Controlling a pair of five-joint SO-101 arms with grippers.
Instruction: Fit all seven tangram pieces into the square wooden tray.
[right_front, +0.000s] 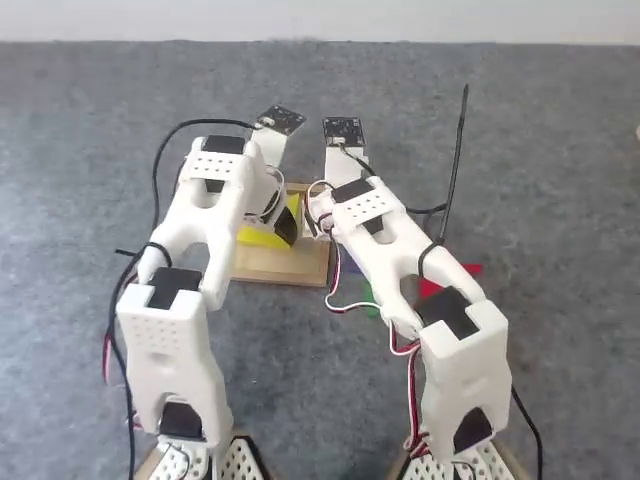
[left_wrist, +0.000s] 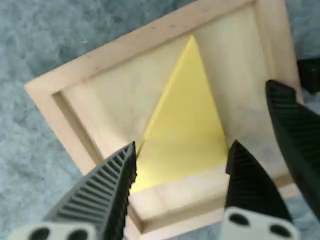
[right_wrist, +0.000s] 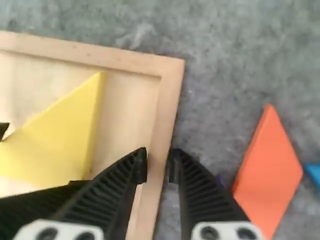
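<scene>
A square wooden tray (left_wrist: 125, 47) sits on grey carpet (right_front: 560, 150). The step in hand looks to be seating the yellow triangle (left_wrist: 187, 115). It would go best with the right gripper (right_wrist: 156, 152) bracing the tray. The left gripper (left_wrist: 182, 147) could then slide the piece flush into a corner, leaving room for the other six. The right gripper's black ribbed fingers are nearly together, one on each side of the tray's rim, apparently pinching it. The left gripper's fingers are spread wide and hold nothing. The yellow triangle lies inside the tray. Its broad end sits between and beneath those spread fingers, by the rim nearest them, and its point aims toward the far rim. An orange piece (right_wrist: 267, 155) lies on the carpet beside the tray.
</scene>
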